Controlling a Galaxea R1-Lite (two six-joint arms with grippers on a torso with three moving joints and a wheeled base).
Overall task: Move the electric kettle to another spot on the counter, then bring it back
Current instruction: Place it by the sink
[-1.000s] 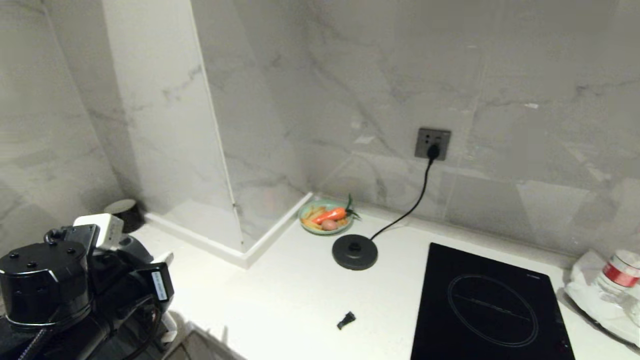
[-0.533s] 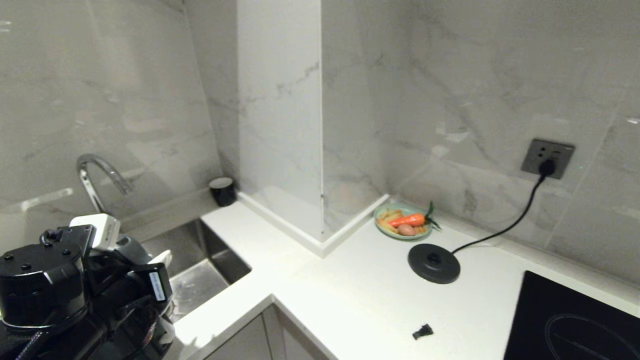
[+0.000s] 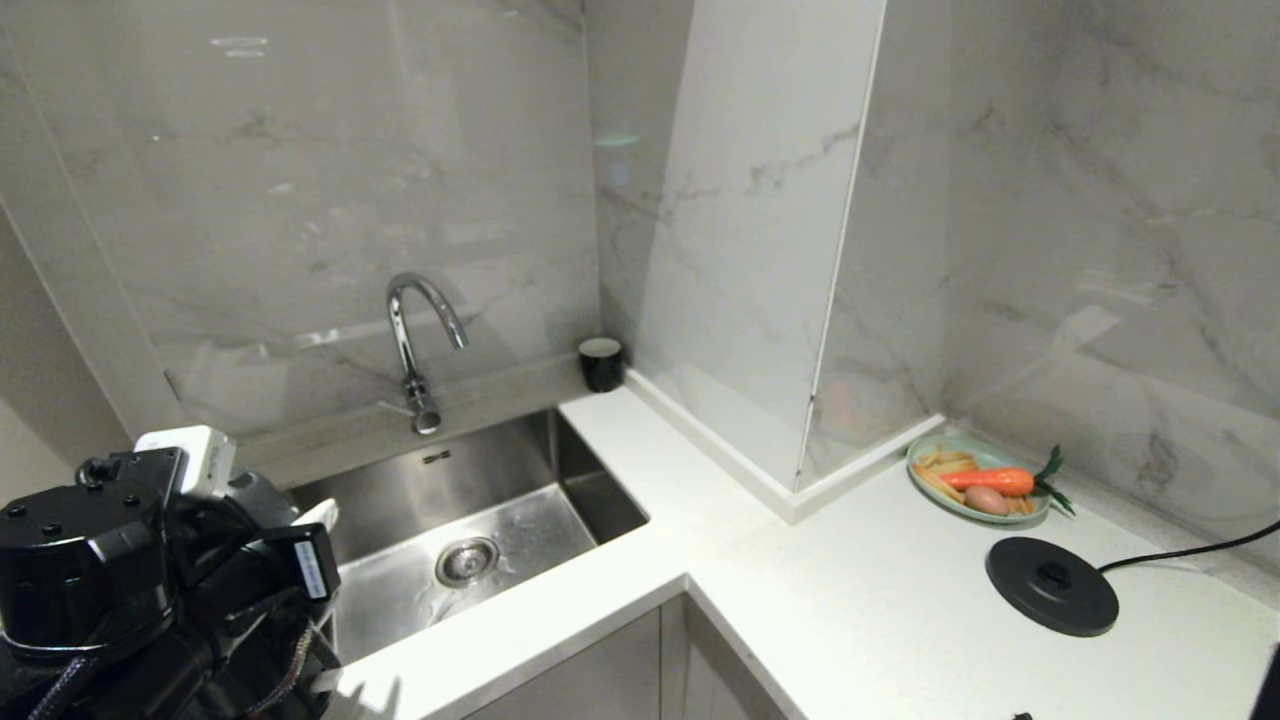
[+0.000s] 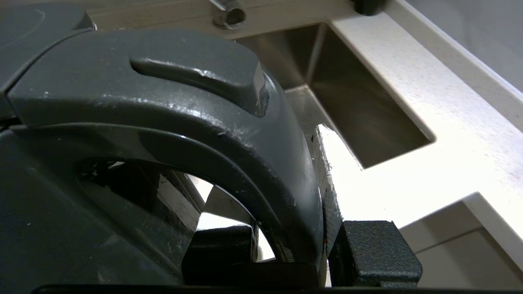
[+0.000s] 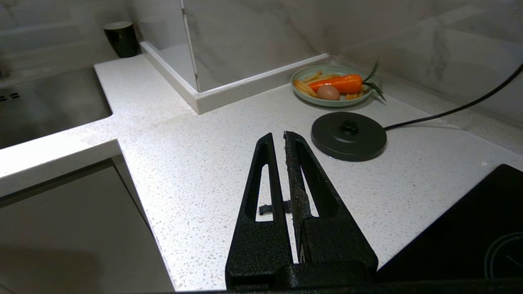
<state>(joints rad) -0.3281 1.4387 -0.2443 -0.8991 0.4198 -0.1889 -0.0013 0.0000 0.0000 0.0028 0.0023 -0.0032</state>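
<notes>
The electric kettle [image 3: 75, 560] shows at the lower left of the head view, mostly hidden behind my left arm, away from its power base. My left gripper [image 3: 300, 560] is beside it. In the left wrist view the kettle's loop handle [image 4: 184, 122] fills the picture, and my left gripper [image 4: 294, 245] is shut on that handle, one finger inside the loop and one outside. The white speckled counter [image 3: 880, 620] runs in an L round the sink. My right gripper [image 5: 278, 136] hangs shut and empty above the counter [image 5: 196, 155], outside the head view.
A steel sink [image 3: 590, 470] with a curved tap [image 3: 415, 330] lies just beyond the kettle. A small black cup [image 3: 601, 363] stands in the corner. A green plate [image 3: 935, 490] of vegetables and the round power base [image 3: 1050, 598] with its cord sit at right. A black hob [image 5: 470, 228] and a small black piece [image 5: 265, 209] show nearby.
The whole head view has swung left, so the plate, base and counter slid right and the sink and tap came into view. Kettle and left gripper keep their place in the picture.
</notes>
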